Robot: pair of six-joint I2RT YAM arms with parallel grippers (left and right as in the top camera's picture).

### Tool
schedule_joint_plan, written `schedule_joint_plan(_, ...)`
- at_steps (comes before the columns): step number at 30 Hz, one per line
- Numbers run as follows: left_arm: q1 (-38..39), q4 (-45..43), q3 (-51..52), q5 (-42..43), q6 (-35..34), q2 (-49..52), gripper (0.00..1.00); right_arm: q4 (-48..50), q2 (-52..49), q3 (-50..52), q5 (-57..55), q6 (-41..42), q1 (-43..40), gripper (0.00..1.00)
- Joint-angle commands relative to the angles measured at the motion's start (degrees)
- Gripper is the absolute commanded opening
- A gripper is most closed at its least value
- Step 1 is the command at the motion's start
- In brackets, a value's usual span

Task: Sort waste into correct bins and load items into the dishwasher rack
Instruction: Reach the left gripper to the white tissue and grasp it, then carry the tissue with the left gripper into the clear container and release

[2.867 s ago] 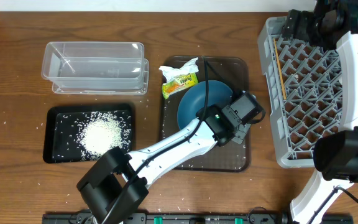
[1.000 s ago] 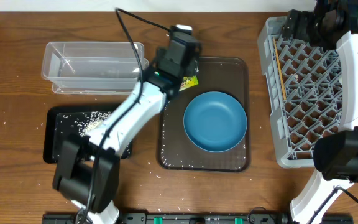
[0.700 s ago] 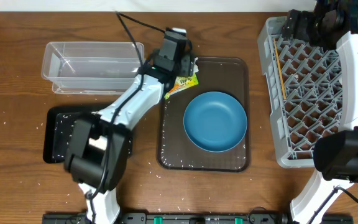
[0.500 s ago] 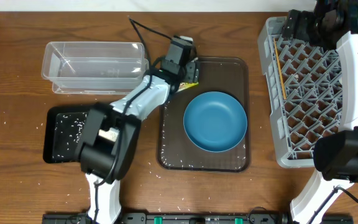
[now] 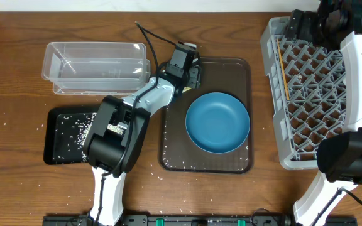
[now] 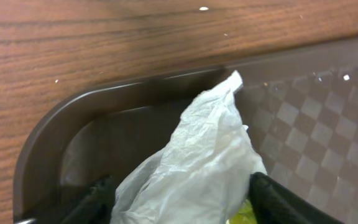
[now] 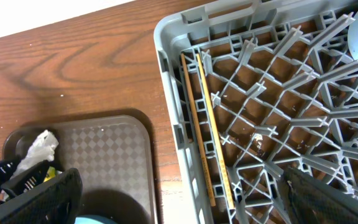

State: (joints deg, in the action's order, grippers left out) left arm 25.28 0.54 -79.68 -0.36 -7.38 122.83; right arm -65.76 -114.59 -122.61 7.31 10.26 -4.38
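L gripper [image 6: 180,180] sits low at the back-left corner of the brown tray [image 6: 55,143]. Its jaws are spread wide w/ the napkin [image 6: 197,149] between them. Both fingers [image 6: 278,199] are at the napkin's edges, not visibly squeezing it. The napkin lies crumpled on the tray floor, one tip pointing at the tray rim. A sliver of the green-yellow wrapper [image 6: 242,215] shows just under the napkin's near edge, beside the R-hand finger.

From overhead, the L arm [image 5: 149,97] runs from the table's near edge across the black tray [image 5: 55,113] to that corner. The bowl [image 5: 217,122] stands upright on the brown tray, near the gripper but not touching it; it looks empty. Rice [image 5: 74,129] is scattered in the black tray, partly hidden by the arm, w/ stray grains on the table [image 5: 17,75] around it. The clear tub [image 5: 96,68] is behind the black tray, w/ nothing visible inside.

The rack [image 5: 275,94] is on the R side of the table. The chopsticks [image 7: 204,124] lie inside it along the wall nearest the brown tray, roughly parallel to each other. R gripper [image 7: 180,177] hovers over the rack's far end, released, fingers wide apart, holding nothing.
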Motion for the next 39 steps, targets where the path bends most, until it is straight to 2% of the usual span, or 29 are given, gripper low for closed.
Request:
schedule_joint_plan(1, -0.24, -0.20, -0.79, -0.70, 0.74, 0.81, 0.51, -0.04, 1.60, -0.17, 0.22, 0.61, 0.28, 0.99)
schedule_joint_plan(3, -0.17, -0.22, -0.81, -0.68, 0.72, 0.72, 0.39, -0.04, 1.60, -0.17, 0.22, 0.61, 0.28, 0.99)
schedule_joint_plan(9, 0.55, 0.37, -0.81, -0.68, 0.70, -2.03, 0.14, -0.04, 1.60, -0.17, 0.22, 0.61, 0.28, 0.99)
schedule_joint_plan(13, 1.68, 2.49, -0.81, -0.68, 0.70, -5.77, 0.06, -0.04, 1.60, -0.17, 0.22, 0.61, 0.28, 0.99)
schedule_joint_plan(17, 2.47, 5.03, -0.81, -0.70, 0.13, -9.20, 0.06, -0.04, 1.60, -0.17, 0.22, 0.61, 0.28, 0.99)
schedule_joint_plan(22, 2.34, 7.69, -0.81, -0.68, -3.96, -12.44, 0.06, -0.04, 1.60, -0.17, 0.22, 0.61, 0.28, 0.99)
schedule_joint_plan(27, 2.19, 9.11, -0.81, -1.16, -4.11, -15.04, 0.06, -0.04, 1.60, -0.17, 0.22, 0.61, 0.28, 0.99)
schedule_joint_plan(31, 1.53, 10.10, -0.81, -7.32, -5.20, -18.53, 0.06, -0.04, 1.60, -0.17, 0.22, 0.61, 0.28, 0.99)
schedule_joint_plan(39, -3.17, 14.71, -0.81, -19.41, -12.94, -28.70, 0.06, -0.04, 1.60, -0.17, 0.22, 0.61, 0.28, 0.99)
